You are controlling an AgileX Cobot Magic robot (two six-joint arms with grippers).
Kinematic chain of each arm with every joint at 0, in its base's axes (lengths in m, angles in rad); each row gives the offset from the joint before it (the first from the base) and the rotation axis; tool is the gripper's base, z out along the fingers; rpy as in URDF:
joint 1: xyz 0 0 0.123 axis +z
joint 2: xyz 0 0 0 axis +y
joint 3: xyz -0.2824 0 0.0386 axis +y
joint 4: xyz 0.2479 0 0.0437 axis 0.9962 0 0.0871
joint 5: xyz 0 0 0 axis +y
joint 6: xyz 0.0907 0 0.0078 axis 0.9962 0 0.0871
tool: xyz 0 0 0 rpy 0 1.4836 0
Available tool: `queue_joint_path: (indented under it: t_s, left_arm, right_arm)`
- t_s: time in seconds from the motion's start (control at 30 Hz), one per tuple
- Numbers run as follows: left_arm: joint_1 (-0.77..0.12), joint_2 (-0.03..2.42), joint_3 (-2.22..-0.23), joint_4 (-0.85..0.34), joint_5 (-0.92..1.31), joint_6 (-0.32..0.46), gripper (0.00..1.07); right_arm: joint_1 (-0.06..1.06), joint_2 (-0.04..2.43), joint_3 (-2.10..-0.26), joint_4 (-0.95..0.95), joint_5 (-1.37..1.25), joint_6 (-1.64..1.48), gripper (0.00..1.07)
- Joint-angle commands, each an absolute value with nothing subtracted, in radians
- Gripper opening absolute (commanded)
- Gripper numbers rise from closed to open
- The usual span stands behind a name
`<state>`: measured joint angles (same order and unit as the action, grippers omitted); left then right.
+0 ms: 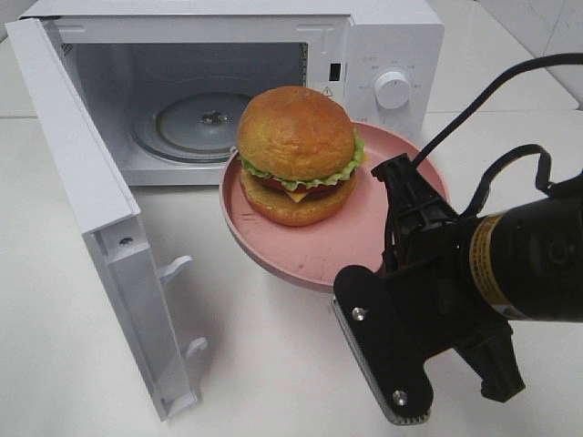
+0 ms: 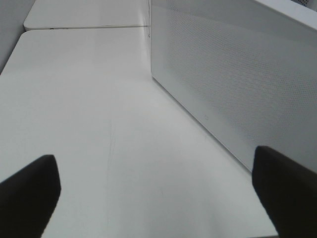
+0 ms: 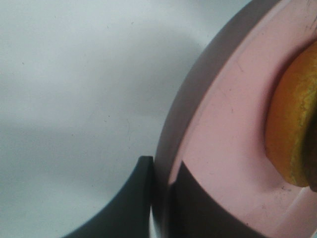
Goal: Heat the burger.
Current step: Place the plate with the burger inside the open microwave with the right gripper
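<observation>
The tall round burger (image 1: 297, 155), with glossy golden-brown buns, green lettuce, red tomato and yellow cheese, sits on the far half of a round pink plate (image 1: 314, 246). The right hand (image 3: 159, 171) is clamped nearly closed on the plate's rim and seems to hold it just off the white worktop (image 1: 273, 364), near its middle. Behind it, toward the far edge, stands a white microwave (image 1: 383, 45), its door (image 1: 82, 182) swung wide and its glass turntable (image 1: 191, 123) bare. The left hand (image 2: 156, 191) hangs fully spread and empty beside a white dotted panel (image 2: 233, 84).
</observation>
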<state>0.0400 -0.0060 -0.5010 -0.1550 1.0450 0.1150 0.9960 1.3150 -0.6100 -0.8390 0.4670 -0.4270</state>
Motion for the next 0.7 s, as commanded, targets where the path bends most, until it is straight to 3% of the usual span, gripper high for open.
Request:
queue_joint_path:
  t_s: [0.03,0.4,0.7]
  left_arm:
    - [0.042,-0.027,-0.497,-0.159,1.038,0.118,1.03]
    - [0.042,-0.027,-0.497,-0.159,1.038,0.118,1.03]
    - [0.042,-0.027,-0.497,-0.159,1.038,0.118,1.03]
  right_arm:
    - [0.963,1.304,-0.617,-0.876,0.418,-0.502,0.00]
    - [0.867,1.304,-0.619,-0.707,0.319,-0.768,0.00]
    - [0.771,1.304,-0.619,-0.391,0.317,-1.151,0.00]
